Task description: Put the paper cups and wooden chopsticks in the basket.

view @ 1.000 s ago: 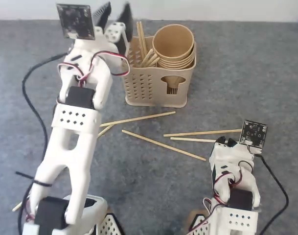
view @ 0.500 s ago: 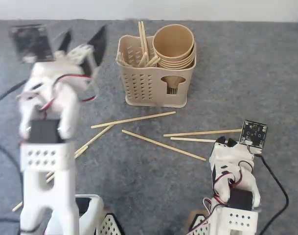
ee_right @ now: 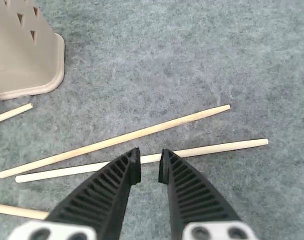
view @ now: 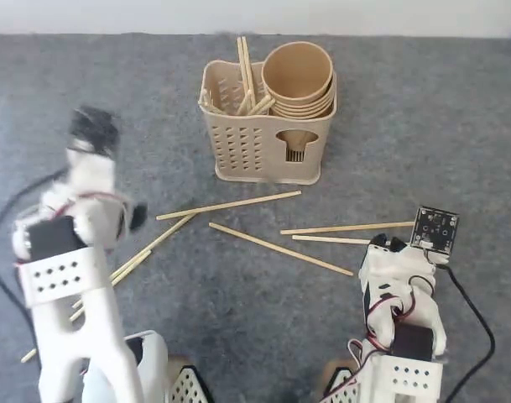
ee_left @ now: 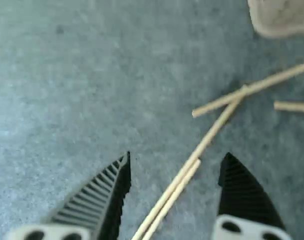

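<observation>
The left gripper (ee_left: pixel 176 156) has its jaws spread wide over two chopsticks (ee_left: pixel 184 175) on the counter (ee_left: pixel 67 75) — go straight down, pinch both. The right gripper (ee_right: pixel 150 151) has jaws barely apart.

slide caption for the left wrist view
Open left gripper above two wooden chopsticks lying side by side on grey mat.

Stacked paper cups (view: pixel 298 75) in basket (view: pixel 255 151), loose chopsticks (view: pixel 281 248) on carpet (view: pixel 423 126) before it
</observation>
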`<act>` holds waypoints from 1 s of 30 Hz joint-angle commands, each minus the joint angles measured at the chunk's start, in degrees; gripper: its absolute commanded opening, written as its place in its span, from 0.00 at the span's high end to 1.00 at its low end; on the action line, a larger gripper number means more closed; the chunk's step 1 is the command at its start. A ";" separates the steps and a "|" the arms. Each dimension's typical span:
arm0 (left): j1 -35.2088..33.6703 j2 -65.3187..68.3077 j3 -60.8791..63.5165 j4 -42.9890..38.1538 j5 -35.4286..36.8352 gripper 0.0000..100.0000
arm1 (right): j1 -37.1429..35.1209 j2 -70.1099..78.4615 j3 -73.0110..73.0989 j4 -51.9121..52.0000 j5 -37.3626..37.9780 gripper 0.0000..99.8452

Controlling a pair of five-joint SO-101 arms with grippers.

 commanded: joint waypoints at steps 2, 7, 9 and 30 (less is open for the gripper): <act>-0.44 -2.02 10.77 -6.24 -7.82 0.73 | 1.01 -1.19 0.00 0.40 0.79 0.93; -0.53 -2.02 23.43 -20.66 -7.82 0.73 | 1.01 -1.19 0.09 0.40 0.79 0.93; -0.53 -2.02 26.68 -24.35 -7.82 0.73 | 1.01 -1.19 0.09 0.40 0.79 0.93; -4.48 -1.85 29.58 -32.35 -7.74 0.80 | 0.84 -1.19 0.79 0.40 0.79 0.93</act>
